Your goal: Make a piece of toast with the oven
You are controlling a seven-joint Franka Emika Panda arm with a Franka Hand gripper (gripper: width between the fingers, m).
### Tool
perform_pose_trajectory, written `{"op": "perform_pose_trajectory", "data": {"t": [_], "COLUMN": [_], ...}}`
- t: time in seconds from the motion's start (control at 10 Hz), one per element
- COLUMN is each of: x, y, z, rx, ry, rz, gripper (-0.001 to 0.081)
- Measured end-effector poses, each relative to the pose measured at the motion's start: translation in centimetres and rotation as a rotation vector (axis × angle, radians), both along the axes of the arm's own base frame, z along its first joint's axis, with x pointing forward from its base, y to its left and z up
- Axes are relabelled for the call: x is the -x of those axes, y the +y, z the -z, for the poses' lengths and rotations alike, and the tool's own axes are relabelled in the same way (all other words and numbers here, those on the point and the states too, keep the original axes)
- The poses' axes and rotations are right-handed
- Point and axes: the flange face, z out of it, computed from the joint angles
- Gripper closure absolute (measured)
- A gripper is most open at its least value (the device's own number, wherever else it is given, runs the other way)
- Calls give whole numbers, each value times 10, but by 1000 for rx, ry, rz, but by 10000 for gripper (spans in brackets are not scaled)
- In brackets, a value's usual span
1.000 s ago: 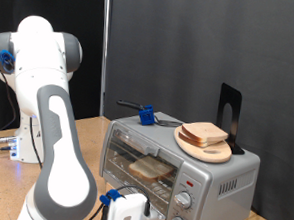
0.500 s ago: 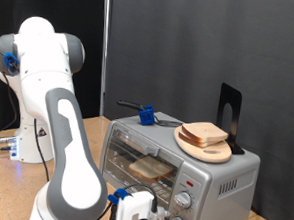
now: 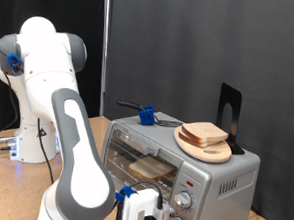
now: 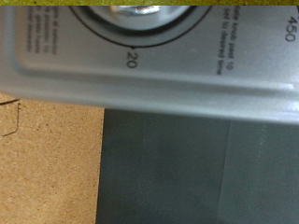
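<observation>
The silver-grey oven (image 3: pixel 218 174) stands at the exterior view's lower right. One slice of toast (image 3: pixel 150 168) lies on its wire rack behind the glass door. My gripper (image 3: pixel 149 212) hangs low at the oven's front, just to the exterior view's left of the two round knobs (image 3: pixel 186 203). Its fingers are too small and blurred to make out. The wrist view's upper half is filled by the oven's grey control panel (image 4: pixel 187 70), with a knob's edge (image 4: pixel 149 9) and the marks 20 and 450. No fingers show in the wrist view.
On the oven's top stand a round wooden plate (image 3: pixel 207 150) piled with bread slices (image 3: pixel 206 134), a blue-handled tool (image 3: pixel 145 115) and a black stand (image 3: pixel 230 115). The brown table (image 4: pixel 47 159) lies below the panel. A black curtain hangs behind.
The arm has swung toward the exterior view's right, carrying the gripper closer to the oven's knobs. The oven, toast and plate have not moved.
</observation>
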Motion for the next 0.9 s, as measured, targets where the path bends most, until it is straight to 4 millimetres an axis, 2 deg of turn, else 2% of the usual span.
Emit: {"op": "perform_pose_trajectory", "data": {"t": [0.9], "x": [-2], "y": [13], "z": [-2], "rx": [-11], "ry": [-10], "rz": [-8], "gripper": [-2]}}
